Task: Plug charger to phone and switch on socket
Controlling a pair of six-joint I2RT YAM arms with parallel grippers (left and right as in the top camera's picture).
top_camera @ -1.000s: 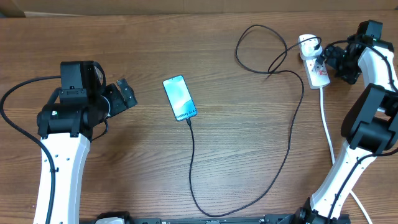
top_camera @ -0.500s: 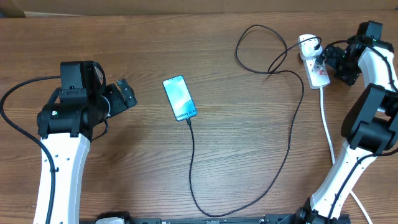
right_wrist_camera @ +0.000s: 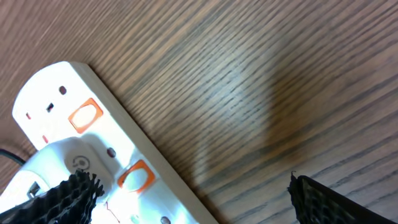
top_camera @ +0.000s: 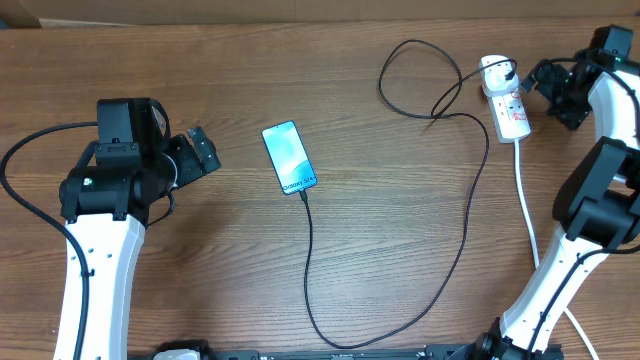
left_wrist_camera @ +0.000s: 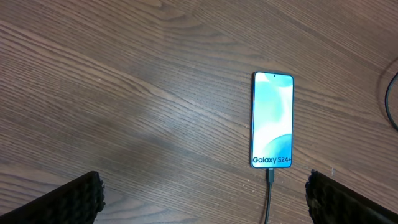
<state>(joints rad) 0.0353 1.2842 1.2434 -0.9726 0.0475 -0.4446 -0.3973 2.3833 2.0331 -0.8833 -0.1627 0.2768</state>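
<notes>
The phone [top_camera: 290,157] lies flat at mid-table with its light-blue screen lit. In the left wrist view the phone [left_wrist_camera: 272,119] shows "Galaxy S24+". The charger's black connector tip [left_wrist_camera: 271,177] sits in the phone's bottom edge. The thin black cable [top_camera: 303,197] runs toward the front, loops right and goes up to the socket [top_camera: 507,103], a white power strip at the back right. My left gripper [top_camera: 200,153] is open and empty, left of the phone. My right gripper [top_camera: 548,82] is open, just right of the socket [right_wrist_camera: 74,143], whose orange-red switch [right_wrist_camera: 85,116] shows.
The socket's thick white cord [top_camera: 524,200] runs down the right side toward the right arm's base. The black cable makes a loop [top_camera: 405,80] at the back, left of the socket. The table is bare brown wood.
My right gripper has drawn back from the socket, up and to the right. The left arm, phone and cable have not moved.
</notes>
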